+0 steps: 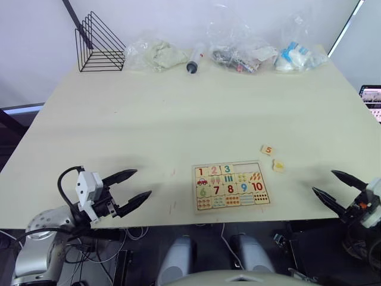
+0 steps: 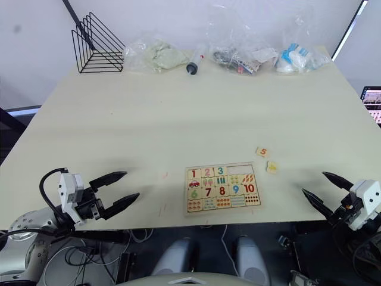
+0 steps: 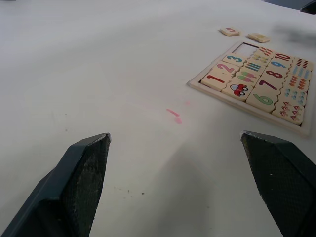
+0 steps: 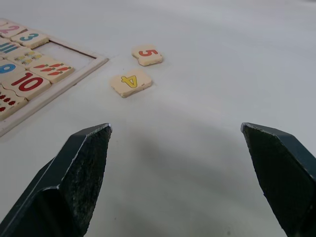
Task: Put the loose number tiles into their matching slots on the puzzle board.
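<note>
Right wrist view: tiles 4 (image 4: 130,82) and 5 (image 4: 147,55) lie loose ahead of the open right pincer (image 4: 177,143); board (image 4: 61,86) already holds 1 to 3.

The left gripper (image 3: 175,185) hangs spread wide over the bare table (image 3: 98,74), with the puzzle board (image 3: 258,81) ahead beyond one finger, tiles 1, 2, 3 seated, and two loose tiles (image 3: 244,34) lying just past it.
</note>
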You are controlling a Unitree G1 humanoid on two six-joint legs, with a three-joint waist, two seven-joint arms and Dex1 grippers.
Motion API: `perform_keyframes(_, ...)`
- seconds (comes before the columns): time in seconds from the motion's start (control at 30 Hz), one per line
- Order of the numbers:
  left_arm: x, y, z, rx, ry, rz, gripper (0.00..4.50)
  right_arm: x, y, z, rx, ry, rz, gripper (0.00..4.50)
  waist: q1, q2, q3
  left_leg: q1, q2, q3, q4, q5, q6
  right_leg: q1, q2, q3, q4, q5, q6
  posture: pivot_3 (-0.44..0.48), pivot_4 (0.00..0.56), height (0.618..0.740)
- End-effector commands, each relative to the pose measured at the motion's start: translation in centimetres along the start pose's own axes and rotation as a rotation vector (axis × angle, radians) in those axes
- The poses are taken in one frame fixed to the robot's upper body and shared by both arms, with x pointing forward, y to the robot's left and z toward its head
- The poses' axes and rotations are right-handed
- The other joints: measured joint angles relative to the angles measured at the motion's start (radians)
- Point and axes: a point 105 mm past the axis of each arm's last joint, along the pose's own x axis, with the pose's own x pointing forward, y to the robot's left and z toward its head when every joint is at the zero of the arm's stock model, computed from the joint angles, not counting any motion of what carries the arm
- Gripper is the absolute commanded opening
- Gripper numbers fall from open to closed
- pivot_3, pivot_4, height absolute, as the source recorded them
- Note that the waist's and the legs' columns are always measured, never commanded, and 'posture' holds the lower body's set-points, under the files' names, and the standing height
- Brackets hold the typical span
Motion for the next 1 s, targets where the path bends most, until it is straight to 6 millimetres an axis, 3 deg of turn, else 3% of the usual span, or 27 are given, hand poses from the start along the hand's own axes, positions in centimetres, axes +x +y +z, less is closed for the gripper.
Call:
perform_keyframes(0.03, -0.2, 0.0, 1.2, 0.056, -0.029, -0.002, 4.50, -0.3, -0.4, 0.7, -0.020, -0.038, -0.029, 4.40, 0.000, 0.000, 0.000, 0.000, 0.000, 0.000, 0.000, 0.000, 0.000, 0.000, 0.000, 0.000, 0.000, 0.000, 0.000, 0.000, 0.150, 0.740)
perform_keyframes(1.0, -0.2, -0.1, 1.3, 0.090, -0.003, -0.059, 4.50, 1.2, 1.2, 1.0, -0.015, -0.076, -0.017, 4.40, 0.000, 0.000, 0.000, 0.000, 0.000, 0.000, 0.000, 0.000, 0.000, 0.000, 0.000, 0.001, 0.000, 0.000, -0.001, 0.000, 0.150, 0.740)
